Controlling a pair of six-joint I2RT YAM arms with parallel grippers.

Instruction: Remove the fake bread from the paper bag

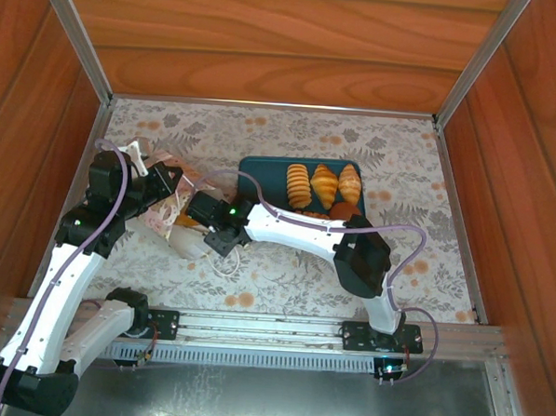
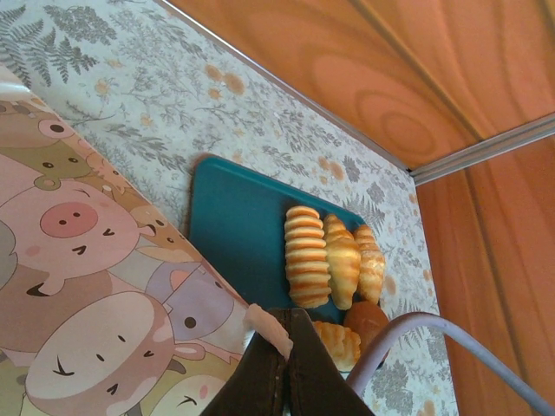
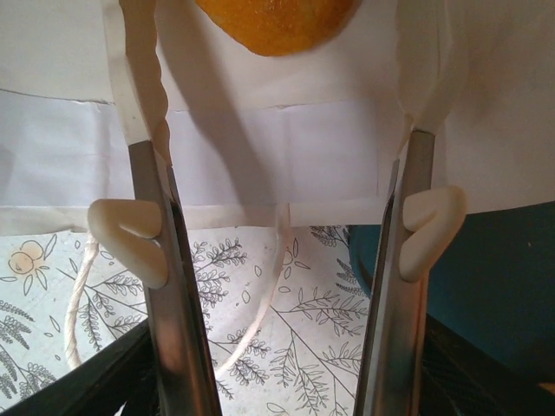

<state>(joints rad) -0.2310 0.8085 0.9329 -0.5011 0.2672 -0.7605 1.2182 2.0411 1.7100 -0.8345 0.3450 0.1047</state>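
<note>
The paper bag (image 1: 168, 223) lies tipped on the floral table, its cartoon-animal side (image 2: 78, 286) filling the left of the left wrist view. My left gripper (image 2: 286, 334) is shut on one of the bag's cord handles and holds it up (image 1: 172, 186). My right gripper (image 3: 279, 95) is open, its fingers (image 3: 139, 95) reaching into the bag's white mouth. One golden-brown fake bread (image 3: 277, 22) lies inside just beyond the tips, untouched, and peeks out at the mouth (image 1: 186, 220). Several other breads, including a ridged roll (image 1: 299, 184) and a croissant (image 1: 324, 184), lie on the tray.
A teal tray (image 1: 261, 170) sits right of the bag, its left part bare (image 2: 234, 234). A white cord handle (image 3: 260, 303) trails on the table under my right gripper. Wooden walls enclose the table on three sides (image 1: 268, 40).
</note>
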